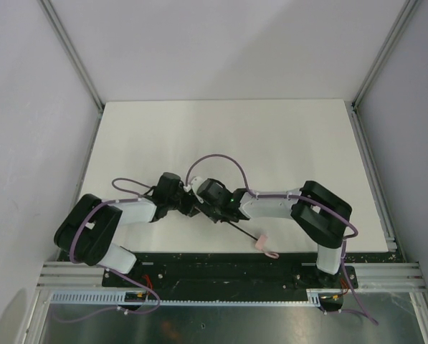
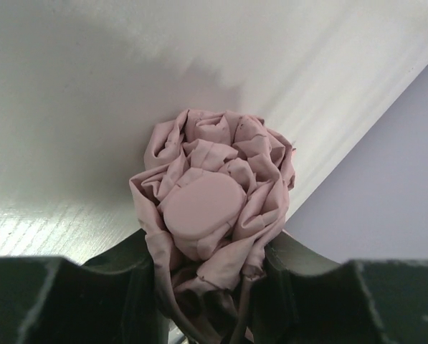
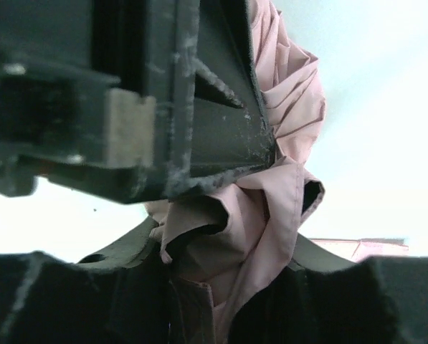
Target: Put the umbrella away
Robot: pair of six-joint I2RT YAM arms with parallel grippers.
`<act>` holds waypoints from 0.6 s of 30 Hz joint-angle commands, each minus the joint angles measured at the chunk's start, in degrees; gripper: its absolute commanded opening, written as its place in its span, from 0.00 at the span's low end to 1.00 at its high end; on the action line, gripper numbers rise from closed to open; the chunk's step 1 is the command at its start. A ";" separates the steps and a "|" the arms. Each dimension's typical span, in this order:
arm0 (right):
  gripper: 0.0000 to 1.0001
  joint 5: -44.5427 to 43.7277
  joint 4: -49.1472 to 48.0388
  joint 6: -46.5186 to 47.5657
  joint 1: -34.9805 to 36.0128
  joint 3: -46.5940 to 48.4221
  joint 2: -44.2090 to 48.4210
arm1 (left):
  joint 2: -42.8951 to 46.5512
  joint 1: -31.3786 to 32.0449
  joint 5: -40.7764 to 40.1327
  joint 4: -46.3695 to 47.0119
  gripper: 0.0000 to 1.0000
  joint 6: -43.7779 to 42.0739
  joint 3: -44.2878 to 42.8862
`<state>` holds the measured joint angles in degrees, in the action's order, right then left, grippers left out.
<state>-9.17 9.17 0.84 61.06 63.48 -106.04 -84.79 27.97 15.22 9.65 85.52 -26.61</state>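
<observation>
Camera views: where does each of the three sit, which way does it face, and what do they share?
Top external: fixed above and behind the arms, looking down on the table; both arms show, left gripper and right gripper meeting at the umbrella.
Left wrist: on that wrist, looking along its fingers at the umbrella's bunched pink fabric and round cap.
Right wrist: on that wrist, looking along its fingers at folds of the same fabric.
Shared: both wrist views show pink fabric between their own fingers.
</observation>
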 commanded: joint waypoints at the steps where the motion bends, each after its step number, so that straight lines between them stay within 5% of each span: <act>1: 0.09 -5.57 -1.59 1.09 -0.09 2.91 -1.66 | -0.62 1.12 -2.54 -11.73 0.00 -0.55 0.84; 4: 0.01 -4.20 -1.86 1.48 -0.67 2.88 -1.71 | -0.74 1.18 -2.12 -11.80 0.10 -1.23 0.57; 10: 0.00 -3.38 -4.40 3.62 -0.51 1.26 0.63 | -1.27 1.14 -2.37 -12.16 0.83 -1.05 0.71; 13: 0.00 -2.75 -6.61 4.85 0.06 -0.14 2.74 | -2.82 1.13 -2.51 -12.24 0.93 -1.56 -0.09; 18: 0.00 0.18 -8.40 5.91 0.88 -1.78 7.16 | -6.85 1.13 -3.00 -12.21 0.95 -2.42 -1.96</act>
<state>-11.11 6.15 4.23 60.66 62.24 -104.92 -85.82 28.16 16.97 8.23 87.00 -29.54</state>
